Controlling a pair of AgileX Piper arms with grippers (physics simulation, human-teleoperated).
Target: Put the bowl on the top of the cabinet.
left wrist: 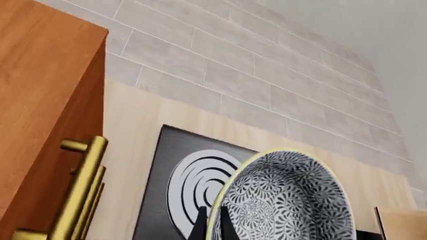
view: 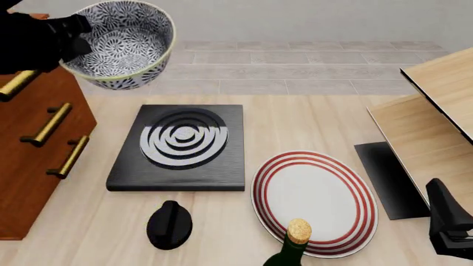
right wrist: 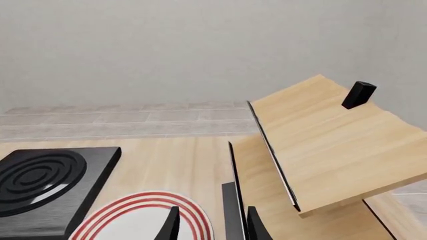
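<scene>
One bowl hangs in the air, clamped at its rim by the left claw, beside the top of the one cabinet with three brass handles. The right claw stands apart, empty, to the right of one red-ringed plate on the counter.

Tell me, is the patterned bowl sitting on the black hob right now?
No, the bowl is held up in the air by the left gripper beside the cabinet, well above the black hob.
</scene>
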